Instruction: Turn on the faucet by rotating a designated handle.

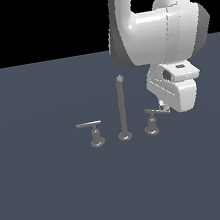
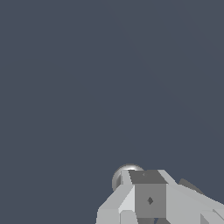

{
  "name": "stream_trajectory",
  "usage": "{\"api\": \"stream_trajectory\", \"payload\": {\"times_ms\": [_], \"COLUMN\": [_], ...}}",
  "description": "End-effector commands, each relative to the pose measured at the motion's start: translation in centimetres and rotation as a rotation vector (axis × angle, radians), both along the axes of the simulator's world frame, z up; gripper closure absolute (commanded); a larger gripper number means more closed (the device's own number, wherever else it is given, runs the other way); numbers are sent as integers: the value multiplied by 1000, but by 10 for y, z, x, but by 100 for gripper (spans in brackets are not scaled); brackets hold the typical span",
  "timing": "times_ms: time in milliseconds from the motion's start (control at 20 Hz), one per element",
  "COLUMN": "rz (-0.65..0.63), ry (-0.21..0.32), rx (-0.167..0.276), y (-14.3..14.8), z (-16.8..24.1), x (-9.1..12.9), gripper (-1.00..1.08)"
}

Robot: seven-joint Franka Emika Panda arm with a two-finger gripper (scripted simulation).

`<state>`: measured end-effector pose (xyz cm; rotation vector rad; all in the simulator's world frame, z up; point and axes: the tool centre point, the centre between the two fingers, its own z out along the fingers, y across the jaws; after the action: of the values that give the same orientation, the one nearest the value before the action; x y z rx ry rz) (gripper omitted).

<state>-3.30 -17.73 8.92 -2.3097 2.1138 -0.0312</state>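
Pincer: fills the wrist view's near edge, fingers apparently together; a round metal base shows just behind them. Handle: on the worktop, at the exterior view's right of the spout; bar's outer end touching or just beside the pincer tip. Twin lever: at that view's left of the spout, well apart.

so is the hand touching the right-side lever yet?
Cannot tell. In the exterior view the hand overlaps the handle bar's end, hiding any gap; the wrist view shows its round base and part of its bar.
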Motion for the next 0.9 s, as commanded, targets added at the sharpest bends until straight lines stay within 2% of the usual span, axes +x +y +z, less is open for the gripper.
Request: {"api": "stream_trajectory", "payload": {"times_ms": [0,200,300,850], "rz": [-6,-10,-13,-10], "ry": [19,22,10,21], "rx": [6,6,1,5], "y": [0,0,-4,30], "z": [0,0,0,0], "x": [-18,-34,-25,-54], "gripper": [108,108,108,108]}}
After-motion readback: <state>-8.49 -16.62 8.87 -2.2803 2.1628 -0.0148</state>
